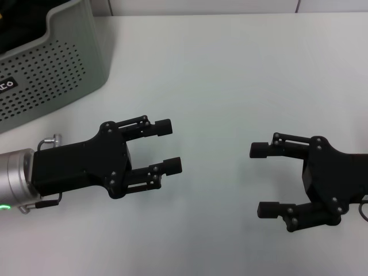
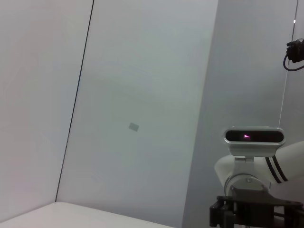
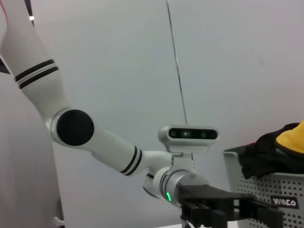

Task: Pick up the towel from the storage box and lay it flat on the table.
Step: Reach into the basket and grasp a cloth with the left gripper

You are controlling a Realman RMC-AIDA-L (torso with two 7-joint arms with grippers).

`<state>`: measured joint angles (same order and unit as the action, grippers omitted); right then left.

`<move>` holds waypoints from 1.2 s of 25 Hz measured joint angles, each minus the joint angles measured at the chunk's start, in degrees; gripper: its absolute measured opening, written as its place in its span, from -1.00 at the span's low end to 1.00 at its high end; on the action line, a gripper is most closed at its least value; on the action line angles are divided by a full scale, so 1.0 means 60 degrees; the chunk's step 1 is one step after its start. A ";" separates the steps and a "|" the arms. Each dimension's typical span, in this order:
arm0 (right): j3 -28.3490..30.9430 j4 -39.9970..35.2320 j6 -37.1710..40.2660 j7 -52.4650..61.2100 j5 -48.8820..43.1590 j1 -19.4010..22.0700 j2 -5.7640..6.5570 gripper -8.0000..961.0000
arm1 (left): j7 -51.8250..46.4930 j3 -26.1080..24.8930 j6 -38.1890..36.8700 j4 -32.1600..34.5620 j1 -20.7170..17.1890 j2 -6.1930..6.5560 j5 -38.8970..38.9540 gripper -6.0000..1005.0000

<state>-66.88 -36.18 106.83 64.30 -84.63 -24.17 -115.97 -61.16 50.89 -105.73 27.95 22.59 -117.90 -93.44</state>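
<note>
while in its one storage box (image 1: 54,69), one towel (image 3: 278,149); two end effectors, left (image 1: 168,146) and right (image 1: 260,180), both wide.

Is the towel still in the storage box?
Yes: the towel sits bunched above the storage box rim; both grippers are empty.

Towel (image 3: 278,147) in storage box (image 1: 52,69), far left on table (image 1: 230,75).
</note>
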 joint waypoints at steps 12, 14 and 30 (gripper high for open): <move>0.0000 -0.0006 -0.0020 -0.0014 -0.0002 -0.0054 0.0007 0.81 | -0.0077 -0.0075 -0.0336 0.0206 0.0011 -0.0020 0.0138 0.39; 0.0000 -0.0005 -0.0025 -0.0015 -0.0002 -0.0063 0.0008 0.81 | -0.0090 -0.0075 -0.0361 0.0258 0.0013 -0.0021 0.0181 0.39; 0.0032 0.0158 -0.0240 -0.0055 -0.0019 -0.0026 0.0021 0.81 | -0.2648 -0.2911 0.1384 0.1769 -0.0151 -0.0268 0.2297 0.38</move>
<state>-66.69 -35.23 105.39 63.97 -84.74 -24.32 -115.84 -77.04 33.43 -97.42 38.56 21.69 -119.51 -79.66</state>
